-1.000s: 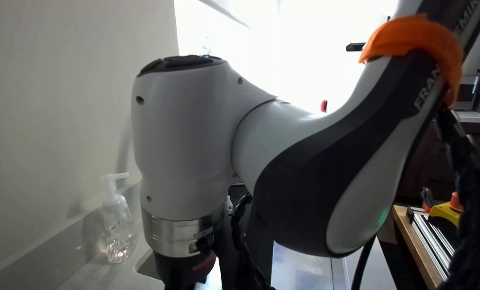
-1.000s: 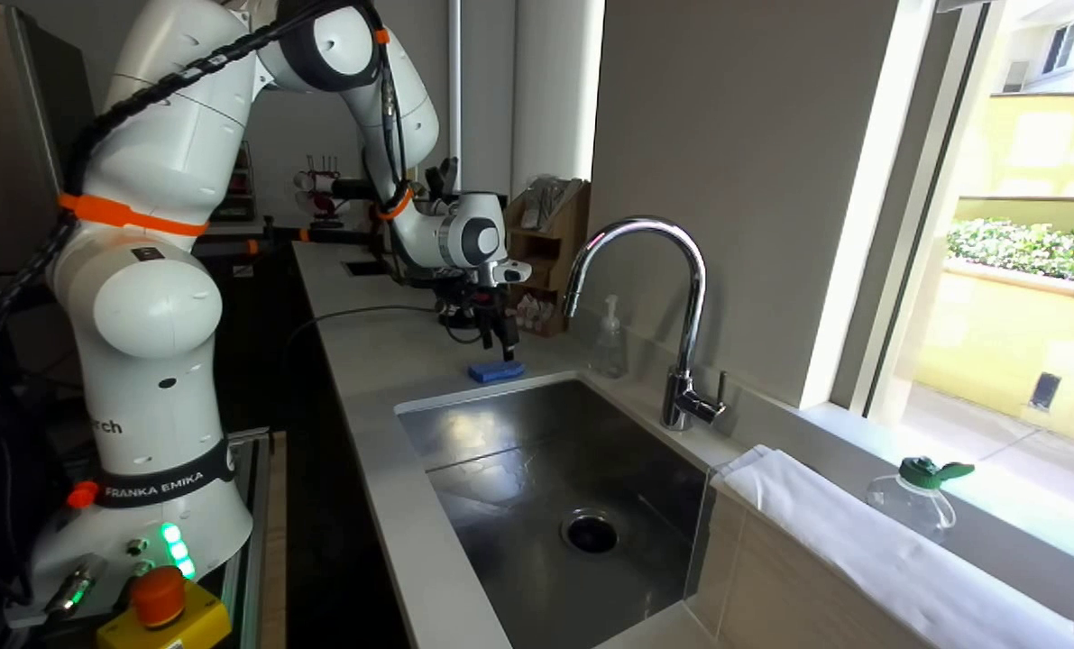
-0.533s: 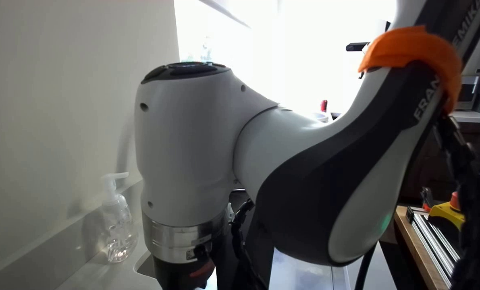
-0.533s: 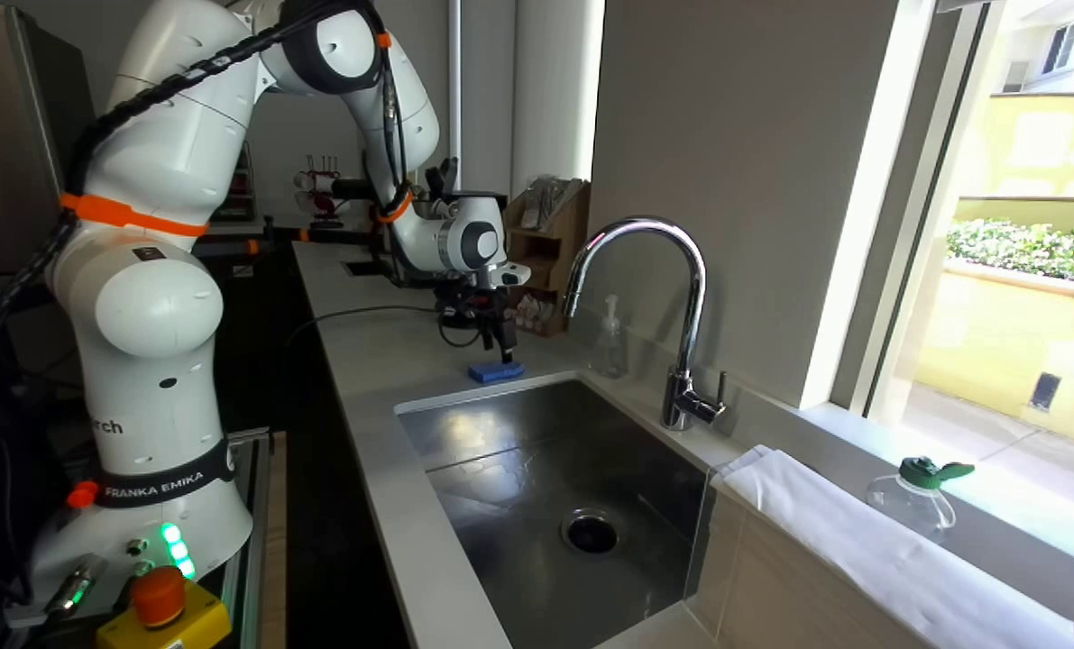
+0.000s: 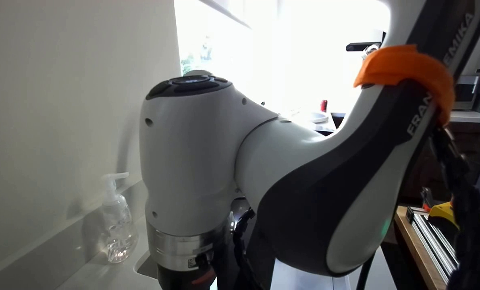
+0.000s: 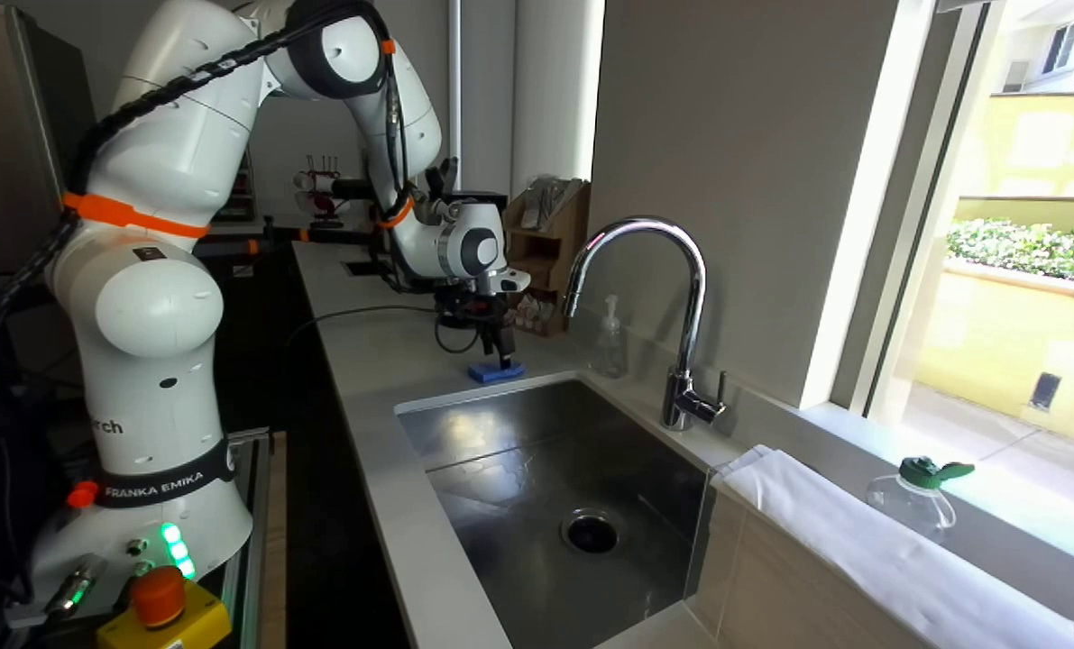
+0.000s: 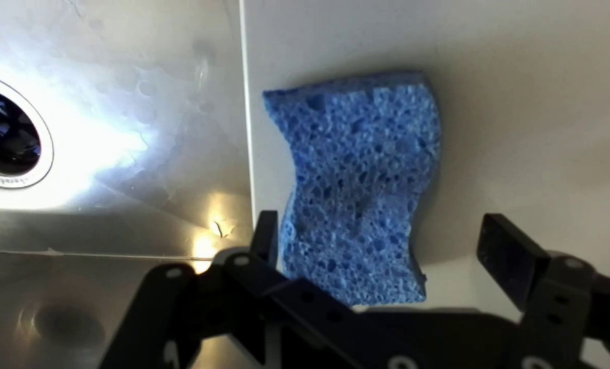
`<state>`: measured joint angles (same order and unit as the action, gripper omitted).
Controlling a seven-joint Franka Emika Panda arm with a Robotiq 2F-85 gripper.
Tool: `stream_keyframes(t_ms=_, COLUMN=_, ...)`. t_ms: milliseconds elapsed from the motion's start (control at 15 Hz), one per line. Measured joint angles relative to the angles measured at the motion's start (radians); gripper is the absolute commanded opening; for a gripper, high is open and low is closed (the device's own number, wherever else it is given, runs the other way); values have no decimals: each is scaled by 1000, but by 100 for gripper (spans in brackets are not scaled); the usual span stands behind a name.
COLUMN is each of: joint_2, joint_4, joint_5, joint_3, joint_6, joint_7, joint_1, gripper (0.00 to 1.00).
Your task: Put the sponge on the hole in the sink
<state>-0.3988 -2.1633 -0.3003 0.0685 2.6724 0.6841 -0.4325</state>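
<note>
The blue sponge [image 7: 356, 189] lies on the white counter by the sink's edge; it also shows in an exterior view [image 6: 493, 371]. My gripper [image 7: 384, 241] is open, its jaws on either side of the sponge's near end. The left finger [image 7: 266, 236] is very close to the sponge; the right finger [image 7: 512, 256] stands well apart from it. In an exterior view the gripper [image 6: 506, 357] is low at the sponge. The hole [image 6: 591, 532], a metal-ringed drain, lies in the steel sink [image 6: 518, 577] and shows in the wrist view [image 7: 10, 133]. The sponge is out of view in the arm-filled exterior view.
A tall chrome faucet [image 6: 694, 279] stands at the sink's rim. A clear soap dispenser [image 6: 610, 338] stands near the wall, also seen in an exterior view [image 5: 118, 225]. A wooden rack [image 6: 546, 252] stands behind the gripper. A white cloth [image 6: 879, 541] lies beyond the sink.
The arm and gripper have moved down, bringing the fingers to the sponge's level. The sponge has not moved.
</note>
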Motion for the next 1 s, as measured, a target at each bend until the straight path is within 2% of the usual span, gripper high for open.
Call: stream_keyframes(t_ms=1000, joint_2=-15, joint_4=-10, joint_5=5, joint_3=-1, joint_6=9, joint_7=51, joint_1=0, gripper=100)
